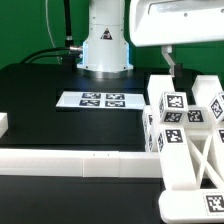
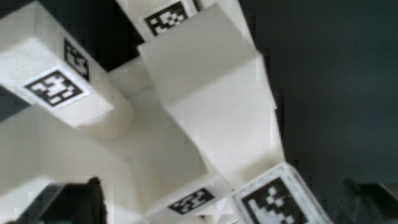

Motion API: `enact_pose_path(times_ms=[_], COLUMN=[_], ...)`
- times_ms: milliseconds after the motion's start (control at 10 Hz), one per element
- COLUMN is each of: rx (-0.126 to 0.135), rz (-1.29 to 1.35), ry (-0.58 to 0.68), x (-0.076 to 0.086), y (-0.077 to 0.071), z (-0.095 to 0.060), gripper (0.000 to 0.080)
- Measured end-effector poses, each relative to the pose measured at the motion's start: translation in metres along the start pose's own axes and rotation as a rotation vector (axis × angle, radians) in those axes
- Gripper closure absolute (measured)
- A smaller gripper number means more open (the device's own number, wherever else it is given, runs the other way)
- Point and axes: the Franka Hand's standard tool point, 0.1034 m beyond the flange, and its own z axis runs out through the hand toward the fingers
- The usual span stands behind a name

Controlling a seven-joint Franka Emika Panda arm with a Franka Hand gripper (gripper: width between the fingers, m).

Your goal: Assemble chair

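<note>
Exterior view: chair parts (image 1: 185, 125) crowd the border rail (image 1: 80, 162), table (image 1: 40, 85) open.

Marker board (image 1: 102, 100) flat on black table (image 1: 40, 100); plain white border rail (image 1: 75, 163) along front; green backdrop (image 1: 25, 25).

Exterior faces arm — wrist close on chair parts (image 2: 196, 110).

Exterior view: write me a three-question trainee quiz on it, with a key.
1. True or false: the marker board lies in front of the robot base.
2. On which side of the exterior view are the chair parts clustered: left or right?
3. Fill in: the hand hangs ___ the chair parts.

Key:
1. True.
2. Right.
3. Above.
</note>
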Motion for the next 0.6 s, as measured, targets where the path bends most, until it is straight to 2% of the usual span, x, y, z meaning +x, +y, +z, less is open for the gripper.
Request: enact_pose_path(times_ms=[100,400,600], rx=[0.000,0.000,0.003], rz=[-0.023,-0.032,-0.097], ry=[0.004,0.006,0.043], x=[0.004,0.004,0.001], y=[0.005,0.005,0.019], z=[-0.002,0.000,0.004], gripper=[0.0150,0.0150,0.0150])
